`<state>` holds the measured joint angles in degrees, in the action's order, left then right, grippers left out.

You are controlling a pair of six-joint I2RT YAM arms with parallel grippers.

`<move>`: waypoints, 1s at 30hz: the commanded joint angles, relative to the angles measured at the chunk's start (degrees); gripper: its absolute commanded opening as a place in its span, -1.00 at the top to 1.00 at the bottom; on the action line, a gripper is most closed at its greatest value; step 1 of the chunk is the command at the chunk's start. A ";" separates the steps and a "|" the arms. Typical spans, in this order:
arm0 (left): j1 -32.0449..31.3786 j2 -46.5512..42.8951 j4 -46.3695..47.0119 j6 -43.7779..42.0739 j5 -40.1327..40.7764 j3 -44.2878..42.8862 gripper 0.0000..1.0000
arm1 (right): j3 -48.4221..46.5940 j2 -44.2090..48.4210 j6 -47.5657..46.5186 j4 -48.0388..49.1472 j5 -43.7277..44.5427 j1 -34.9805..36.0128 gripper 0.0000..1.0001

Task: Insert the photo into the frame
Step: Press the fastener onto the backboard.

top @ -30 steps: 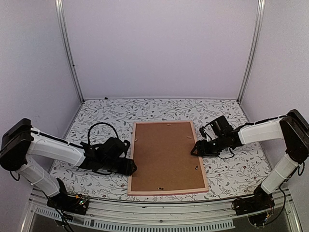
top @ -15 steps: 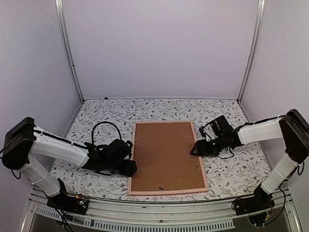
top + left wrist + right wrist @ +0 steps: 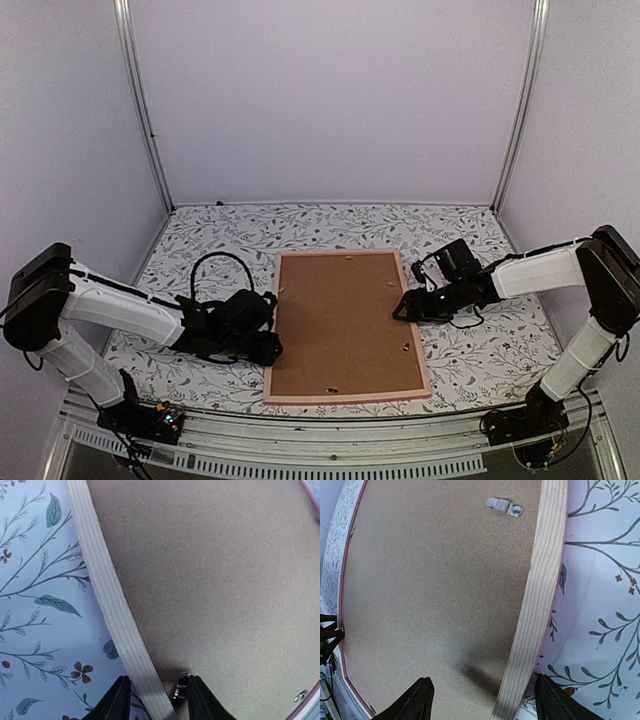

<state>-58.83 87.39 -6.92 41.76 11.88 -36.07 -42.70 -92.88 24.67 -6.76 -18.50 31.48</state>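
Since the frame (image 3: 109,605) lies back-up on the tabletop (image 3: 35,605) with the brown backing board (image 3: 215,580) showing, I can't see the photo anywhere. Nearest, the left claw (image 3: 156,690) straddles the left rail, fingers just beside it on either side, not clearly biting. Further up, the right claw (image 3: 482,680) hangs spread wide across the right rail, near a metal tab (image 3: 505,506). Looks light and stiff, but thin rails probably twist, so I'd grab both long rails, not the board.
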 commanded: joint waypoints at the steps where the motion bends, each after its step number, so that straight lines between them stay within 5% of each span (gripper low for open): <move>1: -0.65 -0.26 -2.85 -1.00 0.14 1.26 0.22 | 0.95 -1.60 0.43 -2.23 0.31 0.51 -0.46; 14: -0.74 -1.32 -3.23 -2.67 -3.25 1.58 -0.01 | 0.95 -1.33 0.29 -2.63 0.48 0.51 -0.46; 30: -0.69 -0.33 -3.80 -1.03 1.05 2.43 0.43 | 1.45 -1.78 0.30 -2.03 0.06 0.51 -0.46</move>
<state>-59.11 86.59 -7.60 40.77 11.07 -35.66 -42.70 -92.88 24.64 -6.74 -18.52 31.48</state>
